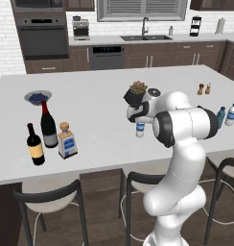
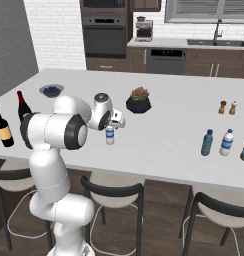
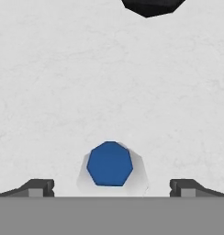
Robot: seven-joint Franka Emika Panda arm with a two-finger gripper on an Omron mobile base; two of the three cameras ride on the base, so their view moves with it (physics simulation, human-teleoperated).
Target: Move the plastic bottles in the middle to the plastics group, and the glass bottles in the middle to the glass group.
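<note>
Spread fingertips [image 3: 38,187] flank a blue-capped small bottle [image 3: 109,164] standing on the white counter [image 1: 99,120], gripping nothing. A dark potted plant [image 2: 138,101] sits just beyond. Two water bottles [image 2: 217,142] stand far right; wine bottles [image 1: 42,132] and squat corked bottle [image 1: 66,141] far left.

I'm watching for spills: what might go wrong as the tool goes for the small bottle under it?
1. The open tool hangs over the small bottle, whose cap sits near the hand view's bottom edge. A straight descent might strike the cap and tip it.
2. The dark plant pot stands close behind, and a wide lift could knock it.
</note>
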